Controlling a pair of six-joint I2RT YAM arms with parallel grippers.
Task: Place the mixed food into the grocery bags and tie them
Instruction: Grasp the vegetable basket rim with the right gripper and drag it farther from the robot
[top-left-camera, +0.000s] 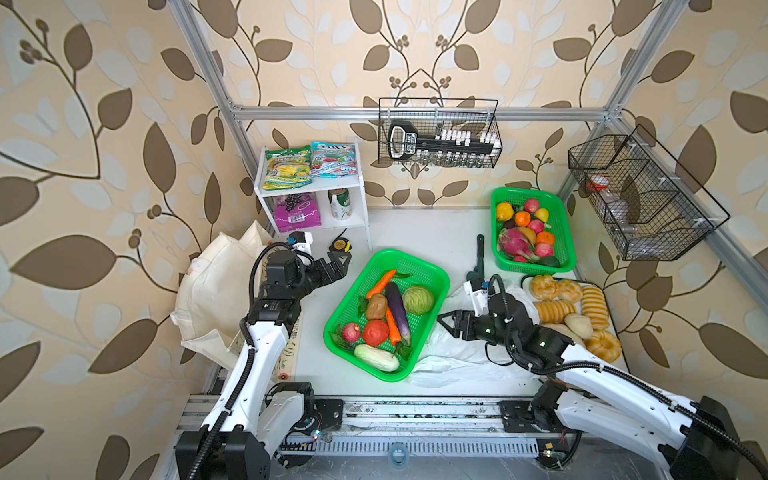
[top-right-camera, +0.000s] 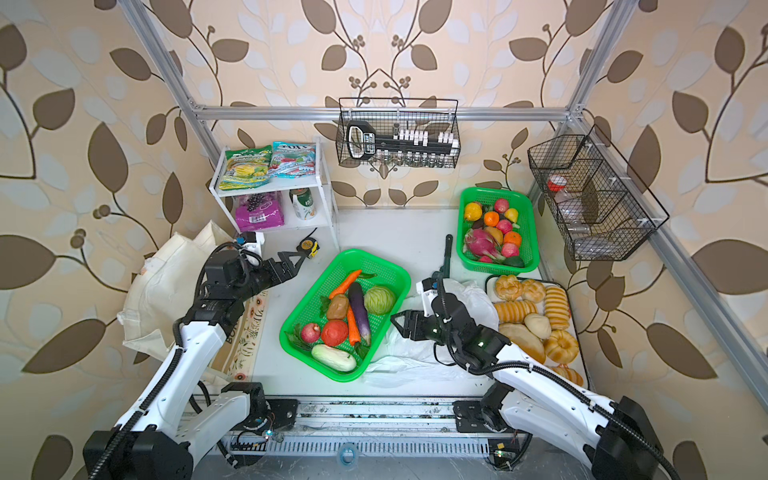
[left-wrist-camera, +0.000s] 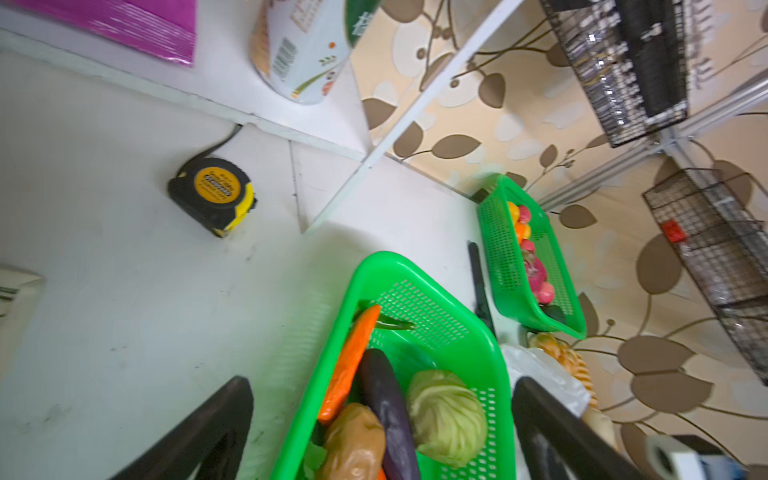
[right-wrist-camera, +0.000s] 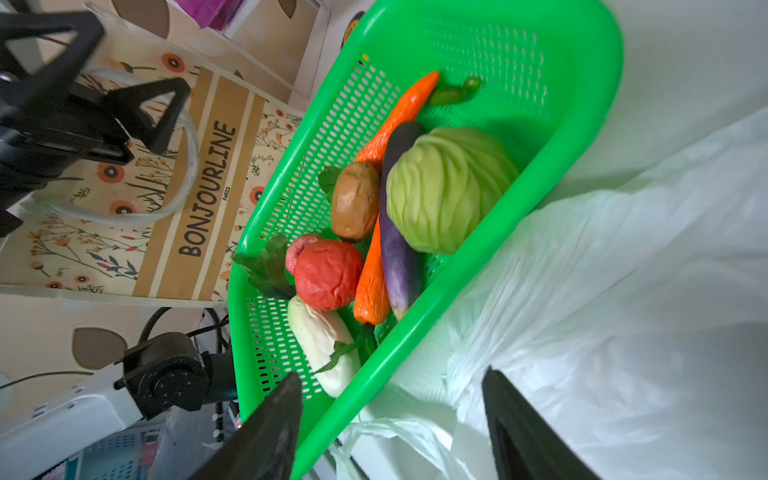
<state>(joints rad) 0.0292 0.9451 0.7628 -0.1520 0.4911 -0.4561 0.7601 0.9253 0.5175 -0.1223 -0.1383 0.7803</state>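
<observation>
Looks like bag-opening time. Right gripper (top-left-camera: 442, 323), jaws partway apart and pinching nothing, hanging just right of the veg basket (top-left-camera: 415, 270) over the white plastic bag (top-left-camera: 449, 357). Go low, nip one thin layer near its edge, dodge the basket rim. Cabbage (top-left-camera: 417, 300), potato (top-left-camera: 376, 306), tomato (top-left-camera: 375, 332) lying inside the basket. Left gripper (top-left-camera: 343, 262), spread wide and empty, off its far-left corner, canvas tote (top-left-camera: 212, 291) further left. Purple pouch (top-left-camera: 296, 212), green can (top-left-camera: 340, 203), teal snack packet (top-left-camera: 333, 160) shelved beyond.

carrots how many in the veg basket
2. One carrot lies at the far end of the green basket, left of the eggplant; the other carrot sits between the red tomato and the eggplant. Others may hide underneath.
</observation>
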